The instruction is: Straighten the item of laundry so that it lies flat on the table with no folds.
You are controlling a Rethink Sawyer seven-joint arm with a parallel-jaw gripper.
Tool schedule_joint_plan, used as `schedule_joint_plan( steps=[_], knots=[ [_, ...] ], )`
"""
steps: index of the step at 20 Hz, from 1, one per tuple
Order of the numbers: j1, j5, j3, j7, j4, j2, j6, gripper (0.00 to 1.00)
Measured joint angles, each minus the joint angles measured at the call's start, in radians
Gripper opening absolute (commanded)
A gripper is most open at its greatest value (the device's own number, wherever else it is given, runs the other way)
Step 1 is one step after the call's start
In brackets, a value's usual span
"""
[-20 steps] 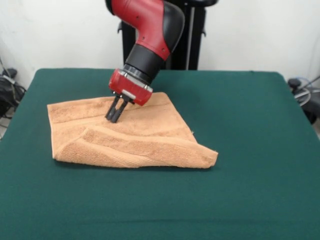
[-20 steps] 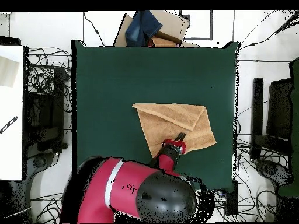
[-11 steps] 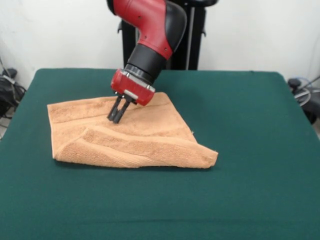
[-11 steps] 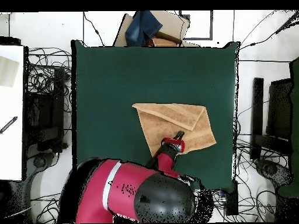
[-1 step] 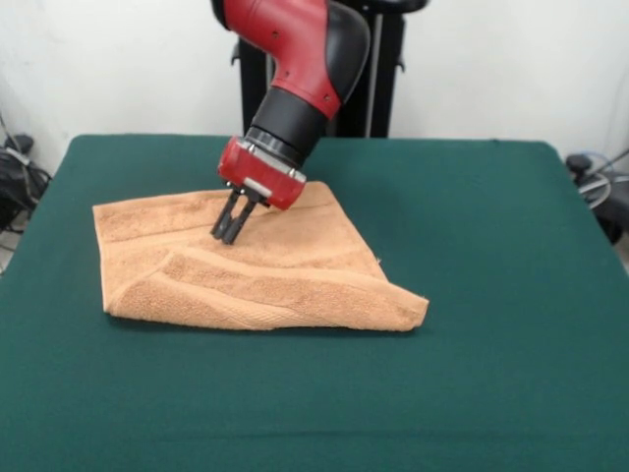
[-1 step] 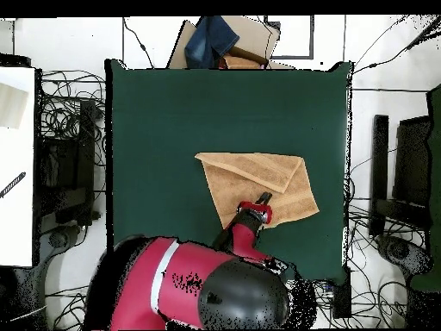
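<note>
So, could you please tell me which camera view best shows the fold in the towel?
The front view. There the towel shows its folded-over flap as a raised ridge along the near edge, with the gripper poised above the flat layer. The overhead view shows the towel's outline and the flap's diagonal edge, but no thickness, and the arm hides one edge.

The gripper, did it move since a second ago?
Yes, a little. The gripper lowered slightly and shifted right in the front view, judged against the towel, which lies unchanged on the table.
</note>
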Motion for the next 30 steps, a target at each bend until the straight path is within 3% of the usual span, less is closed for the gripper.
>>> schedule_joint_plan(
  steps=[5,17,25,30],
  knots=[
    [0.0,0.016,0.0,0.0,-0.021,0.04,-0.013,0.0],
    [-0.009,0.02,-0.003,0.0,-0.025,0.137,-0.266,0.0],
    [-0.015,0.019,0.003,0.0,-0.025,0.127,-0.252,0.0],
    [-0.018,0.019,0.009,0.0,-0.025,0.094,-0.177,0.0]
  ],
)
